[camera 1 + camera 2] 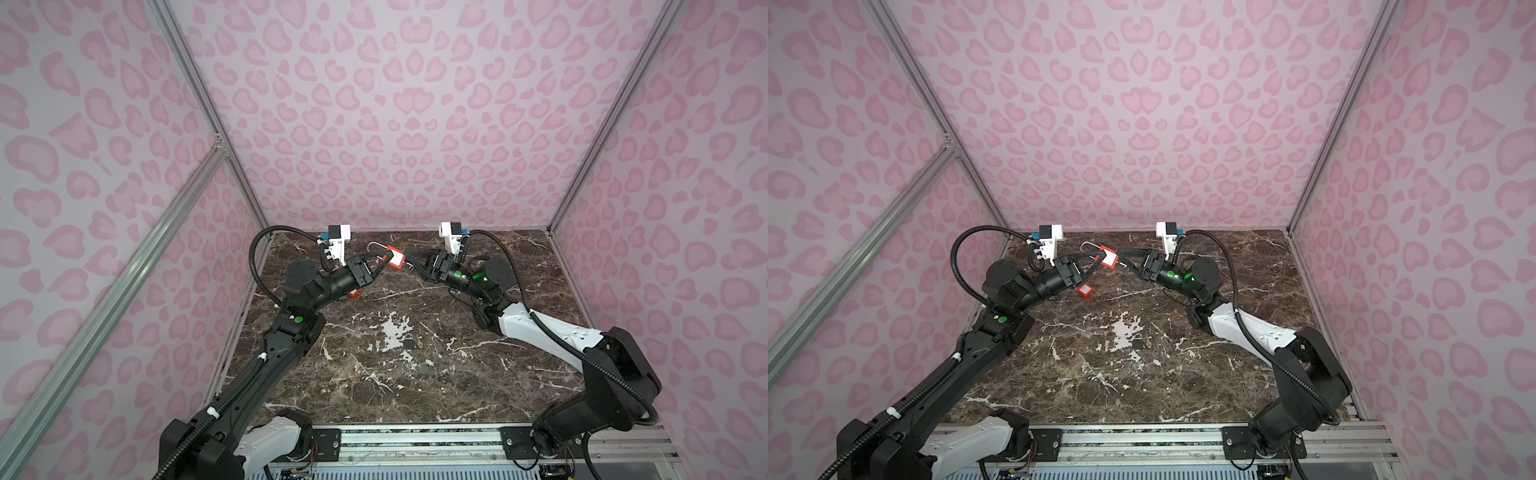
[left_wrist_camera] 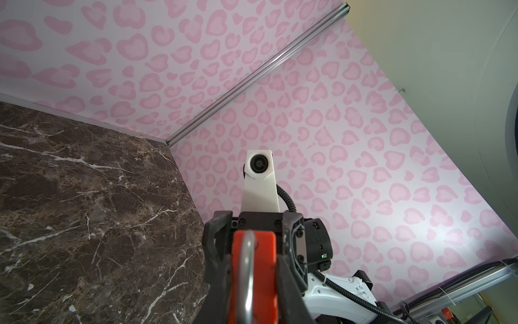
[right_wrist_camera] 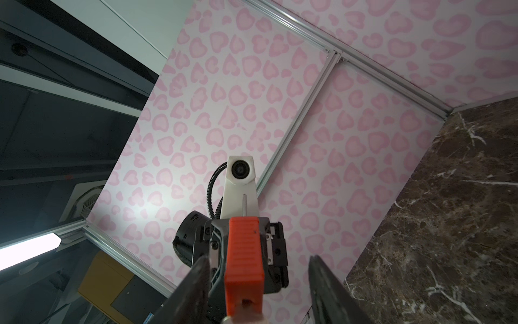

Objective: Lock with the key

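**Plainly a stiff little lock, held off the table**

Over the far part of the marble table (image 1: 415, 374), the left gripper (image 1: 384, 265) pinches the red padlock (image 1: 395, 258) by its body. The right gripper (image 1: 408, 259) stands spread, touching neither side. The lock looks rigid, light and smooth, so take it by the flat faces. The left wrist view shows the shackle (image 2: 248, 269) between the fingers. The right wrist view shows the gaps and no clear key.

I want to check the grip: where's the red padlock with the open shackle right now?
In both top views the red padlock is by the far wall, centre, clamped in the left hand, the right hand open around its other end.
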Tool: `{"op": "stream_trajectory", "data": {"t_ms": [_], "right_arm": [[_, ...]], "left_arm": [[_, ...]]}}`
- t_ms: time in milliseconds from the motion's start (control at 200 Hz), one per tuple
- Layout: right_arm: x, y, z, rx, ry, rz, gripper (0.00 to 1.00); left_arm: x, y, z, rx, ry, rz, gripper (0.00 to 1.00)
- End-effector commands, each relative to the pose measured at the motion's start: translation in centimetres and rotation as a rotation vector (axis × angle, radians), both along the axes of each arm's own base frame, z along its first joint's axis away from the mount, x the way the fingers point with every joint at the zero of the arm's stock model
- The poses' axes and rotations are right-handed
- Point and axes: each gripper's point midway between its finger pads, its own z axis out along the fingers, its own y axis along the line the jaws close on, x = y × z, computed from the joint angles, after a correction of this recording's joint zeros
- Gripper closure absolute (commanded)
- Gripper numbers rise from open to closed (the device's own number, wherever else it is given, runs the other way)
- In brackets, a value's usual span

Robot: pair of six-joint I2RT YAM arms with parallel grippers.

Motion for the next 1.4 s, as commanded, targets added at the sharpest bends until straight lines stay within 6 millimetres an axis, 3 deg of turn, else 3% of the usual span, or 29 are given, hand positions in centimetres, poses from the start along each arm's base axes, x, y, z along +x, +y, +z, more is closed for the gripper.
{"op": "stream_trajectory", "data": {"t_ms": [0,490,1390], "right_arm": [[-0.5,-0.2,-0.1,0.002,-0.014,0.015,0.42],[-1.4,-0.4,-1.3,-0.018,-0.001,0.042,0.43],[-1.9,-0.1,-1.4,-0.050,-0.015,0.033,0.83]], "left_arm": [[-0.4,0.1,1.3,-0.013,-0.053,-0.006,0.96],[0.1,-0.1,1.4,-0.017,-0.046,-0.006,0.96],[0.1,-0.1,1.3,-0.015,-0.045,-0.005,0.96]]}}
